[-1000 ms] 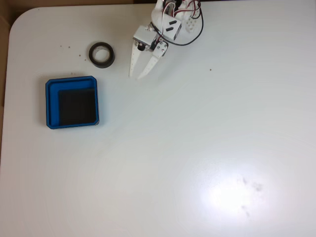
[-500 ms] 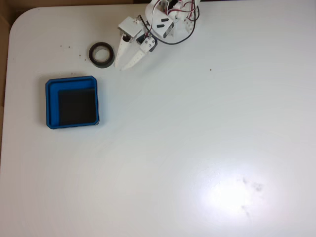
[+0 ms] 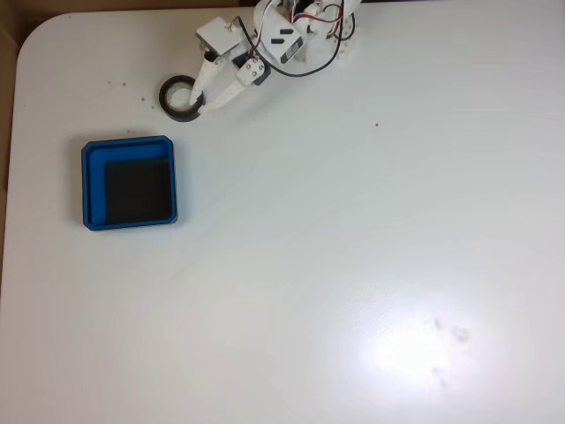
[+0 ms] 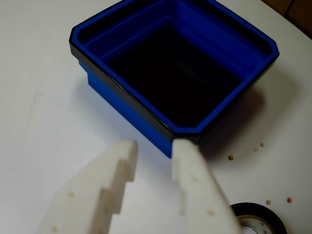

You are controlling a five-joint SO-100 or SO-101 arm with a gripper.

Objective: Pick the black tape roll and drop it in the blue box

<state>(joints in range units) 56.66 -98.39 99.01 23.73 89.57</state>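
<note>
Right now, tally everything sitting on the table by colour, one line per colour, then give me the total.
Black: 1, the black tape roll, beside the gripper.
Blue: 1, the blue box, with a black floor.
Total: 2 things on the white table.

A bright blue wall and black floor are shown on the blue box [image 3: 86, 184]. The black tape roll [image 3: 175, 97] is seen with a pale inner core. The gripper [image 4: 154, 147] is white, the table [image 3: 353, 247] off-white.
</note>
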